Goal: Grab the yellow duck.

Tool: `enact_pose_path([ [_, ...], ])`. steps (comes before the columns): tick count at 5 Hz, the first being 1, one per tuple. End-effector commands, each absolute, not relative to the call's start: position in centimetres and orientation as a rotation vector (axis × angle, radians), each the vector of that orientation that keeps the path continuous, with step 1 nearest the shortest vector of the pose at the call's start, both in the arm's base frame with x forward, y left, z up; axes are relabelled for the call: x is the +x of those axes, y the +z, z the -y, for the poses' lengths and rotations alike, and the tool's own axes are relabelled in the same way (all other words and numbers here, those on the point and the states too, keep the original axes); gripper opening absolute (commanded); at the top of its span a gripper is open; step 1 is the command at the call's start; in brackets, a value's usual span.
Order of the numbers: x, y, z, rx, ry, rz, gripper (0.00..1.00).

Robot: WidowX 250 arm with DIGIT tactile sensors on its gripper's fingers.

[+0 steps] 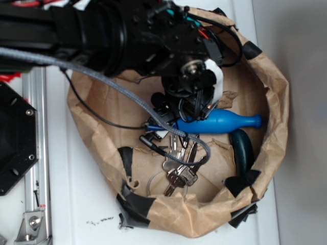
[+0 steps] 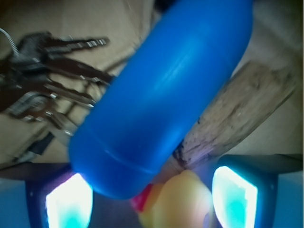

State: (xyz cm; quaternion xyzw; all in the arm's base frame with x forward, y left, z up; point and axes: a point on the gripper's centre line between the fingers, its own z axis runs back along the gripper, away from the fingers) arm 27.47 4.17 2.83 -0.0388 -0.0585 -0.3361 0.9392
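Yellow duck (image 2: 178,202) sits low between the two glowing pads (image 2: 69,202) of the gripper (image 2: 152,204), whose jaws stand wide and hold nothing yet. Left lie keys (image 2: 42,71); the blue bottle (image 2: 166,90) overlaps the duck's red beak, with a wood piece (image 2: 237,118) right. Closing may pinch the bottle and squeeze the duck out.

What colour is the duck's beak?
Reddish, on the yellow duck; it shows best in the wrist view.

yellow duck (image 2: 178,202): 1 | blue bottle (image 1: 219,122): 1 | key bunch (image 1: 179,171): 1 | paper bag (image 1: 271,132): 1
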Motion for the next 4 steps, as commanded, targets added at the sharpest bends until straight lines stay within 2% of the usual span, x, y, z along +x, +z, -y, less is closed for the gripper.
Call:
enact_pose_path([
  [1,27.0,2.6,-6.3,-0.028,-0.588,0.121,0.00],
  [2,26.9,4.9,-7.1,0.006,-0.498,0.111,0.00],
  [3,26.6,9.8,-7.1,0.047,-0.384,0.211,0.00],
  [4,25.8,14.7,-6.1,0.064,-0.367,0.273,0.00],
])
